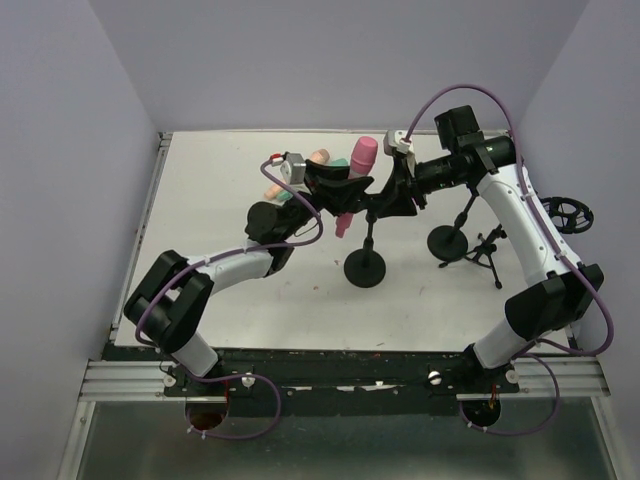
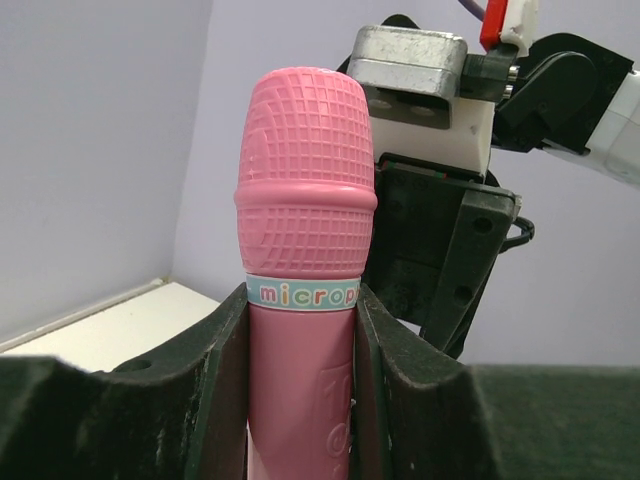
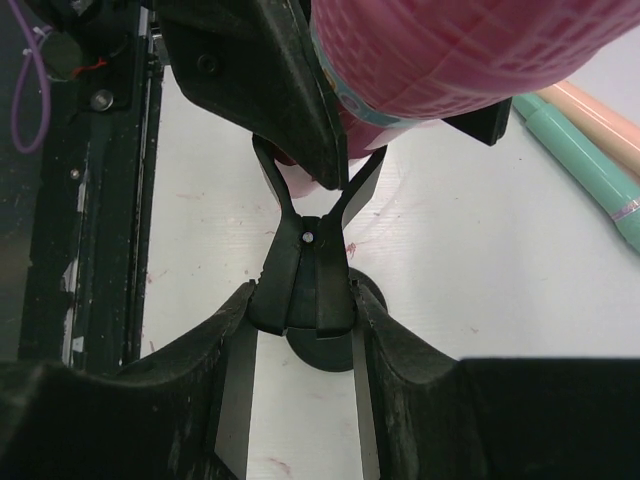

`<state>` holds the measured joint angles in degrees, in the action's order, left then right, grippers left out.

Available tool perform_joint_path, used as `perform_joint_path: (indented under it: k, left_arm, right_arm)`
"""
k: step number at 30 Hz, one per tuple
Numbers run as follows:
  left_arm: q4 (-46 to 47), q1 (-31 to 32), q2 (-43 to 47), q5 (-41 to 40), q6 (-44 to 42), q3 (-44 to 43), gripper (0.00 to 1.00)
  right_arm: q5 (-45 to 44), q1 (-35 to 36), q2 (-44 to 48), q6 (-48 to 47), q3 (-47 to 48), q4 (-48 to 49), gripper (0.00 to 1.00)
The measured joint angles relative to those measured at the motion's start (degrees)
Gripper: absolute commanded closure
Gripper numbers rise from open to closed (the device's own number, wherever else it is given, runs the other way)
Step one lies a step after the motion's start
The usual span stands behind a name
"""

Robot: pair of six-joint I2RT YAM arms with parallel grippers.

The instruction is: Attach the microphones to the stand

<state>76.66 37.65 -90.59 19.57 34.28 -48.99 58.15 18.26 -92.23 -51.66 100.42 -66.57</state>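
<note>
My left gripper [image 1: 345, 190] is shut on the pink microphone [image 1: 360, 158], holding it upright with its head up; the left wrist view shows the jaws [image 2: 300, 320] clamped on its handle [image 2: 300, 390] below the lettered band. My right gripper [image 1: 388, 200] is shut on the black clip [image 3: 305, 280] at the top of the round-based stand [image 1: 365, 268], squeezing its handles so its prongs spread just under the pink microphone [image 3: 450, 60]. The mint microphone [image 3: 580, 160] and the peach microphone [image 3: 600, 115] lie on the table behind; in the top view they are partly hidden by the left arm.
A second round-based stand [image 1: 445, 240] and a small black tripod [image 1: 485, 252] stand by the right arm. The white table [image 1: 240, 310] has walls at the back and sides. The two grippers sit very close together above the table's middle.
</note>
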Motion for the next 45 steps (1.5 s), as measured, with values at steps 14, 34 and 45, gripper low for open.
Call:
perform_joint_path:
  k: [14,34,45]
  left_arm:
    - [0.00,1.05,-2.38,-0.42,-1.33,-4.42,1.00]
    - [1.38,2.10,-2.97,-1.25,-2.27,-4.81,1.00]
    - [1.53,2.12,-3.13,-1.25,-2.14,-4.90,0.41]
  right_arm:
    - [3.19,-0.85,0.00,7.34,-2.47,3.96,0.73]
    - [7.89,-0.52,1.84,18.78,-8.11,12.55,0.24]
    - [8.81,-0.52,1.86,19.78,-8.33,12.68,0.18]
